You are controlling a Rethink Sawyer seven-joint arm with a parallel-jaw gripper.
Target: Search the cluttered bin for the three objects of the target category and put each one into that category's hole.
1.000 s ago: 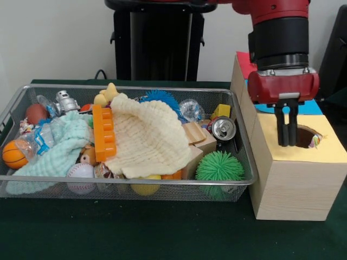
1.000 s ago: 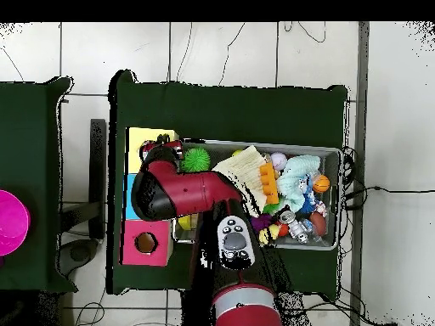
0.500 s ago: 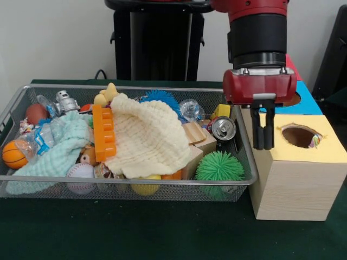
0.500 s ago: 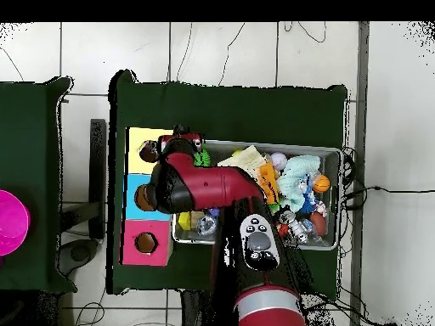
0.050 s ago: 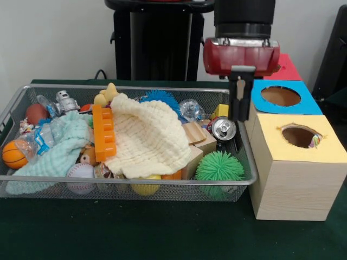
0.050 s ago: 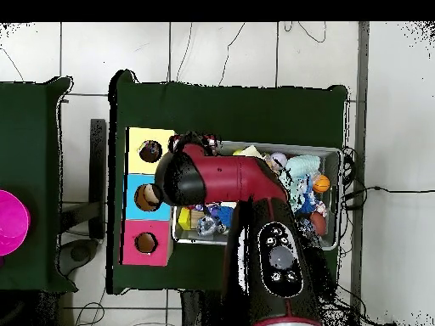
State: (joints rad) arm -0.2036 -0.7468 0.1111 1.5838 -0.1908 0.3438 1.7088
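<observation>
My gripper [image 5: 241, 116] hangs over the right end of the wire bin [image 5: 135, 184], high above its front corner. Its fingers look pressed together and hold nothing. Beside the bin stands a wooden box row with a yellow hole [image 5: 299, 136], a blue hole [image 5: 280, 96] and a red top [image 5: 286, 69]. A colourful item shows inside the yellow hole. A green spiky ball [image 5: 219, 166], wooden blocks [image 5: 196, 134], a cream cloth [image 5: 149, 135] and an orange block [image 5: 103, 132] lie in the bin. From overhead the arm [image 6: 217, 174] hides the gripper.
A mint cloth [image 5: 59, 151], basketball [image 5: 13, 154], baseball [image 5: 80, 172], blue spiky ball [image 5: 161, 97] and toy robot [image 5: 66, 101] fill the bin's left and back. Overhead, the three holes [image 6: 147, 197] line the bin's left side. A pink round object [image 6: 10, 222] sits at the far left.
The gripper has risen from the yellow hole and moved left, now over the bin's front right corner. It carries nothing.
</observation>
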